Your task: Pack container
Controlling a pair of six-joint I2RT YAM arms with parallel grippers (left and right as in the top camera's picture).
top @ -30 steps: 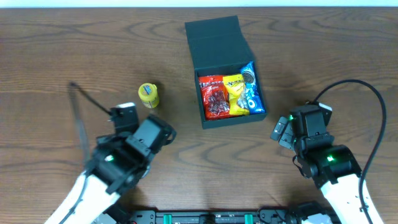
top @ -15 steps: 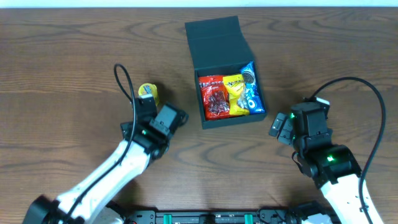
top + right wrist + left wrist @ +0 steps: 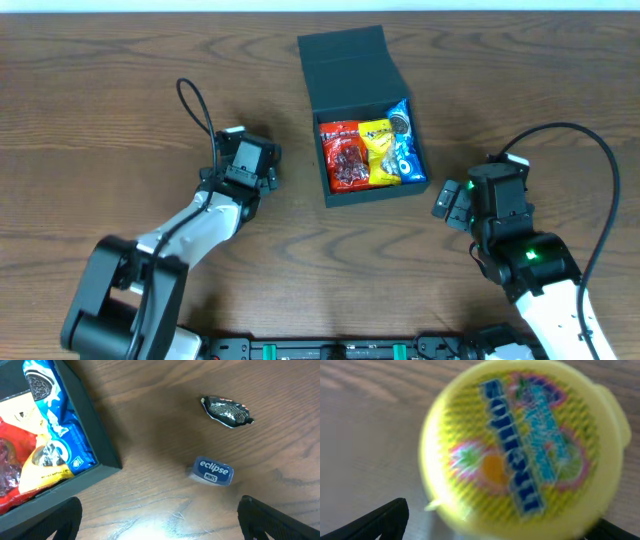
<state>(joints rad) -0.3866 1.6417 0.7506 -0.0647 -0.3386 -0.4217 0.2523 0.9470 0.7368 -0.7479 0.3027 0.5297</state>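
Left hand [image 3: 246,158] low over yellow tub [image 3: 520,445], fingers apart; right hand [image 3: 452,205] apart, beside container [image 3: 345,65].

The table [image 3: 100,80] is dark wood grain with a low sheen. The box [image 3: 345,65] looks like smooth, matt cardboard. Inside the box, the red packet [image 3: 345,160], yellow packet [image 3: 378,150] and blue packet [image 3: 405,152] are glossy, wrinkled plastic film. Near the box lie a smooth printed mint pack [image 3: 212,471] and a crinkled, shiny foil wrapper [image 3: 227,411]. The tub [image 3: 520,445] is smooth yellow plastic.
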